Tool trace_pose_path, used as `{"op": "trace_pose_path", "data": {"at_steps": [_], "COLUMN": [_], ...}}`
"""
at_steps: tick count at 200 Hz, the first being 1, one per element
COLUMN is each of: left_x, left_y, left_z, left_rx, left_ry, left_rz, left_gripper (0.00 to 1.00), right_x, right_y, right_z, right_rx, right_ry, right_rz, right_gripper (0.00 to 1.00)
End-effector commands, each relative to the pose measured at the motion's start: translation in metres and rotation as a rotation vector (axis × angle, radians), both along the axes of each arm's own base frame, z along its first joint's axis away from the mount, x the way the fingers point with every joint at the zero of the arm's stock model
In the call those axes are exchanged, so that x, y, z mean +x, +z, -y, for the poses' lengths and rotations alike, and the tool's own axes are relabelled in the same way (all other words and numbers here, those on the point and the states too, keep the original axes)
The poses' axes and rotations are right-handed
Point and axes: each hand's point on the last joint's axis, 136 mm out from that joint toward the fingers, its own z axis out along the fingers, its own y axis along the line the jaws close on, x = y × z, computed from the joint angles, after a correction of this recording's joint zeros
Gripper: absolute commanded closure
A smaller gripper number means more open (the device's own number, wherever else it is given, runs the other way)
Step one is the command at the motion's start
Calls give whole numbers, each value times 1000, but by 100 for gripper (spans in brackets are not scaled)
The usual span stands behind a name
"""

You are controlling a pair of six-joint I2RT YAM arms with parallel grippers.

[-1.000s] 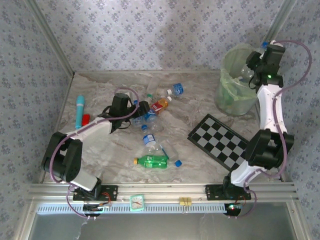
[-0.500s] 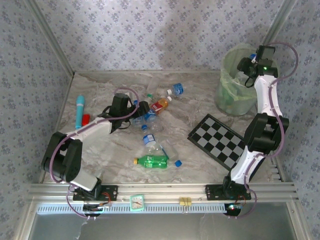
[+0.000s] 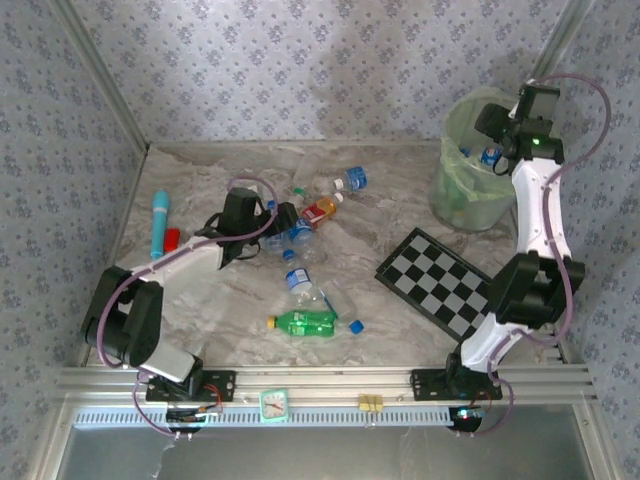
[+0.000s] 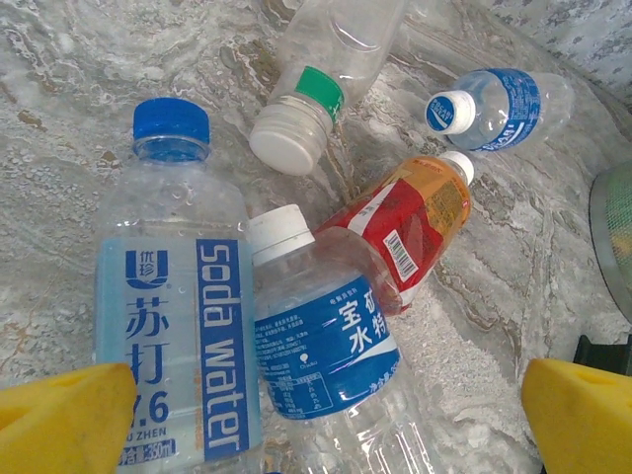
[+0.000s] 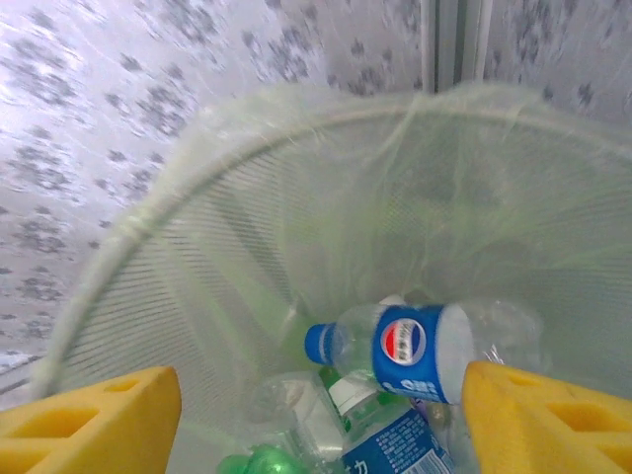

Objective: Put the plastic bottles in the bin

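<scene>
Marble-patterned desk [image 3: 240,290] from above: the bin [image 3: 455,200] stands at its far right corner, with the right gripper [image 3: 492,137] hanging over the bin's mouth and a blue-labelled bottle [image 3: 490,154] just below it inside the rim; the left gripper [image 3: 288,225] sits low at the far middle of the desk, at a cluster of bottles that includes a red-orange labelled bottle [image 3: 320,210] and a small blue-labelled bottle [image 3: 352,180]; nearer the front edge lie a clear bottle [image 3: 300,283] with a blue cap and a green bottle [image 3: 305,323]; a checkerboard [image 3: 440,285] lies flat on the right half, and a turquoise tube [image 3: 160,222] lies along the left edge.

Left wrist: the claw is released, its 2 yellow pads [image 4: 64,420] wide apart at the lower corners; between them lie a soda water bottle [image 4: 178,326] and a white-capped bottle [image 4: 326,346], side by side; whether the left pad touches the soda water bottle I cannot tell; beyond lie the red-orange labelled bottle, a clear bottle with a green neck band [image 4: 326,69] and the small blue-labelled bottle.

Right wrist: this claw is released too, pads apart and gripping nothing; the blue-labelled bottle lies inside the bin on top of other bottles, among them 1 green.
</scene>
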Motion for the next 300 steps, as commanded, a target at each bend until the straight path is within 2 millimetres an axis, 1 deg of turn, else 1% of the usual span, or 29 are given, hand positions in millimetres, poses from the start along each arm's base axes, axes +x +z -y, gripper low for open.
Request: {"op": "trace_pose_path", "data": {"at_steps": [1, 7, 14, 28, 37, 54, 69, 92, 104, 125, 130, 131, 133, 149, 161, 177, 202, 223, 241, 267, 276, 282, 300], "left_x": [0, -1, -2, -4, -5, -8, -11, -13, -13, -15, -16, -16, -16, -18, -19, -20, -21, -20, -19, -18, -17, -17, -14], "left_y": [16, 17, 17, 17, 17, 14, 12, 12, 12, 13, 13, 13, 13, 12, 11, 11, 11, 12, 11, 10, 9, 9, 9], "left_z": [-2, -3, -4, -7, -11, -20, -29, -38, -41, -44, -44, -45, -45, -47, -49, -51, -52, -53, -53, -53, -52, -52, -48], "left_rx": [-4, -7, -8, -10, -7, 3, 11, 8, 10, 9, 8, 8, 7, 6, 5, 7, 11, 12, 12, 9, 7, 6, 1], "left_ry": [7, 11, 15, 30, 48, 94, 133, 167, 176, 181, 182, 183, 184, 192, 196, 199, 200, 201, 201, 204, 204, 202, 193], "left_rz": [60, 61, 61, 63, 62, 56, 52, 50, 46, 41, 40, 39, 39, 38, 34, 31, 30, 31, 28, 26, 24, 23, 18], "left_gripper": [0, 0, 0, 0, 0, 0, 0, 0, 0, 0, 0, 0, 0, 0, 0, 0, 0, 0, 0, 0, 0, 0, 0], "right_x": [-20, -25, -30, -40, -47, -59, -71, -90, -100, -119, -122, -124, -127, -141, -150, -165, -191, -216, -235, -255, -258, -265, -272], "right_y": [45, 51, 54, 57, 57, 47, 31, -3, -25, -69, -74, -82, -91, -124, -145, -172, -203, -223, -238, -255, -257, -262, -269], "right_z": [-13, -19, -27, -45, -60, -90, -120, -171, -196, -241, -250, -252, -255, -285, -306, -328, -360, -377, -381, -374, -373, -368, -364], "right_rx": [-65, -70, -71, -61, -48, -24, -8, 8, 12, 25, 27, 27, 29, 69, 92, 63, -6, -87, -168, -265, -290, -314, -344], "right_ry": [12, 24, 44, 95, 141, 233, 317, 466, 539, 660, 681, 685, 693, 759, 805, 862, 973, 1038, 1067, 1071, 1074, 1075, 1079], "right_rz": [125, 144, 157, 174, 179, 164, 136, 65, 12, -86, -94, -113, -131, -191, -236, -312, -414, -496, -570, -663, -674, -707, -736], "right_gripper": [23, 23, 22, 22, 21, 21, 20, 19, 19, 19, 19, 19, 19, 19, 19, 19, 19, 19, 18, 18, 18, 18, 18]}}
